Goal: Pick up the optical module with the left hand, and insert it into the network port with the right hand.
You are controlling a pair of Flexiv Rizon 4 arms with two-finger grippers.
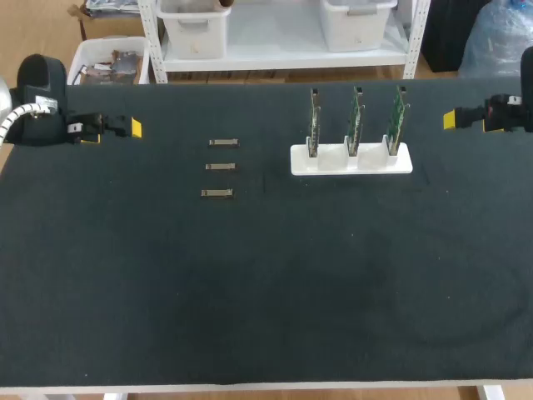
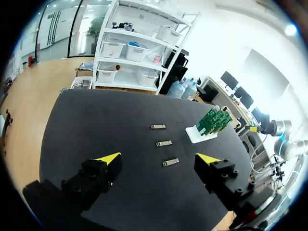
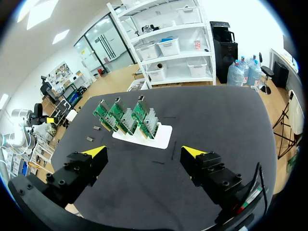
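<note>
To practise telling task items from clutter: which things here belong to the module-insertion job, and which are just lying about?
Job in hand: optical modules, three in a row; green boards upright in white holder; left gripper and right gripper, both open.
Not the job's own: black table, merely the support.

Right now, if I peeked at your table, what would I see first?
Probably the three green circuit boards standing upright in a white holder, toward the far right of the black table. Left of them, three small metal optical modules lie in a row. My left gripper and right gripper hang open and empty at the table's sides.
</note>
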